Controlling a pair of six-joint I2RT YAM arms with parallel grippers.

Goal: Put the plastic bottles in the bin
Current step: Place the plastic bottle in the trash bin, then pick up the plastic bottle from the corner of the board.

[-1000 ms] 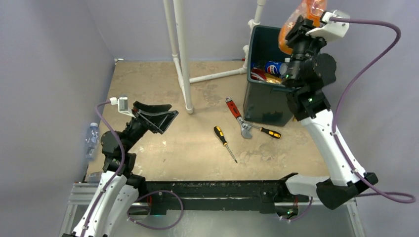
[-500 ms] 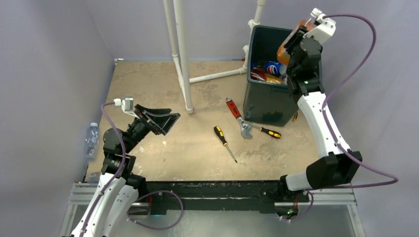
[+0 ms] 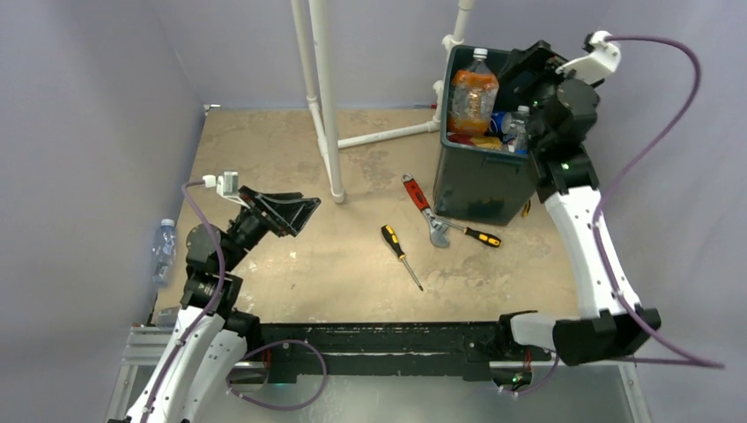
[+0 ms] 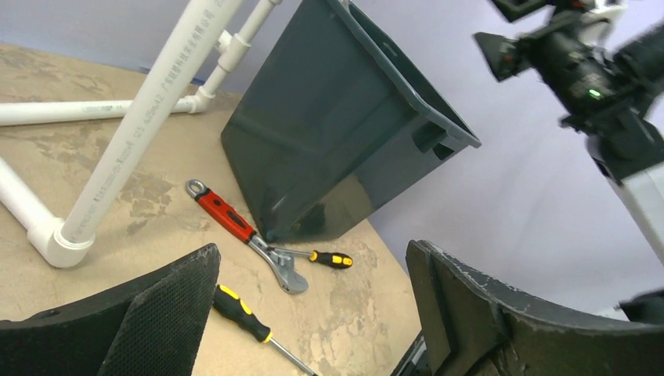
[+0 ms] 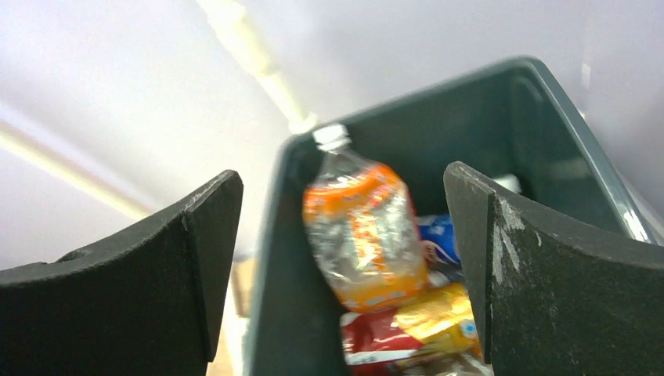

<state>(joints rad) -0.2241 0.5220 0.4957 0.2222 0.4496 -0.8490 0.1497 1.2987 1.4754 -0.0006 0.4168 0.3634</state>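
The dark green bin [image 3: 474, 181] stands at the back right of the table. An orange-labelled plastic bottle [image 3: 471, 95] is inside it, neck up, against the left wall and clear of any fingers. My right gripper [image 3: 527, 72] hovers open at the bin's right rim. In the right wrist view the same orange bottle [image 5: 364, 235] looks blurred between and beyond the fingers of my open right gripper [image 5: 342, 172]. A blue Pepsi can, a small clear bottle and red and yellow snack bags lie below it. My left gripper [image 3: 286, 211] is open and empty over the table's left side. A small clear bottle [image 3: 163, 247] lies off the table's left edge.
A red-handled wrench [image 3: 421, 204] and two yellow-and-black screwdrivers [image 3: 401, 254] [image 3: 480, 236] lie in front of the bin. A white PVC pipe frame [image 3: 324, 106] rises from the table's middle back. The left wrist view shows the bin's wall [image 4: 337, 125] and the wrench [image 4: 231, 223].
My right gripper has opened and let go of the orange bottle, which now sits in the bin. The right arm has drawn back to the bin's right rim. The left arm has barely moved.
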